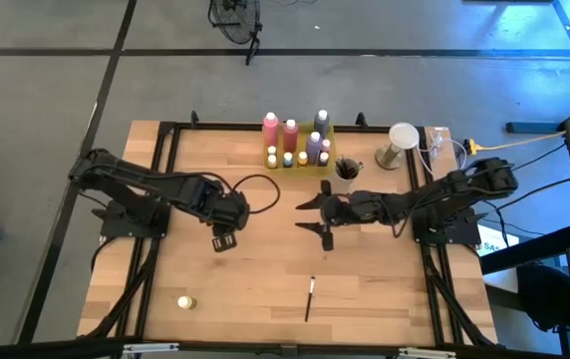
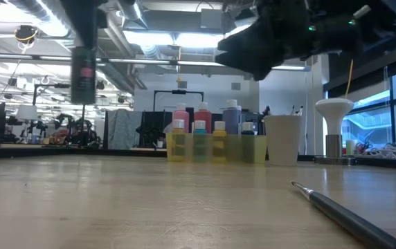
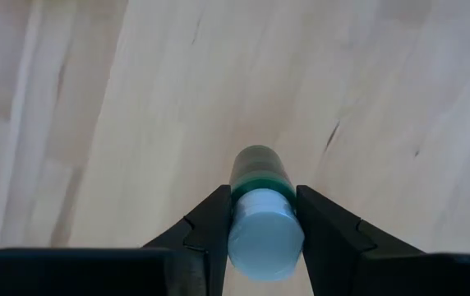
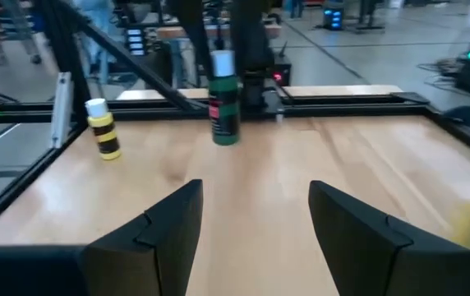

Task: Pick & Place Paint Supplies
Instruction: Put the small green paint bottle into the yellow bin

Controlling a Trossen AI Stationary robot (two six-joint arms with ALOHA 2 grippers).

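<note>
One green paint bottle (image 3: 260,173) hangs above the table left of centre in the high view, and my left gripper (image 1: 224,239) pinches it by the white cap. It looks light, stiff and smooth, so I judge it may slip; gripping low on the cap seems safest. My right gripper (image 1: 317,212) moves with fingers apart and empty at centre. Near the top edge, the yellow tray (image 1: 298,161) is crowded; a paintbrush (image 1: 310,298) lies and a yellow bottle (image 1: 185,301) stands lower down.
</note>
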